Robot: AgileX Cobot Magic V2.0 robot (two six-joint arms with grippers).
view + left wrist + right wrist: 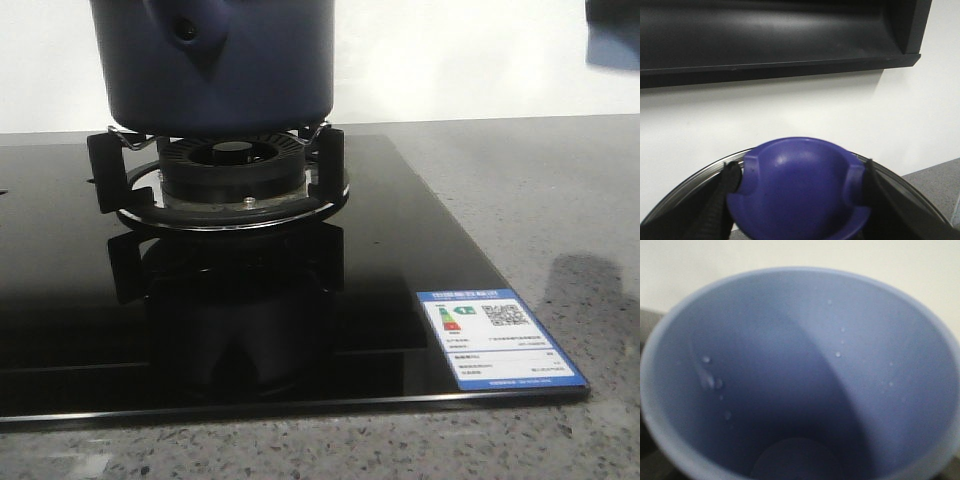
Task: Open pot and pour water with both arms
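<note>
Pale blue cup fills the right wrist view, right gripper unseen; left gripper clenched on the pot lid's knob

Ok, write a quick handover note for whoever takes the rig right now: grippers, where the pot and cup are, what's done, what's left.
Left gripper: fingers on either side of the blue lid knob, apparently gripping it; glass lid rim visible below.
Right gripper: not visible; its wrist camera looks straight into the pale blue cup, which looks empty apart from droplets.
Pot: on the burner stand of the black hob.
Done: water poured. Whether the lid is back on yet can't be told.
Left: confirm the lid is back on and set the cup down.
</note>
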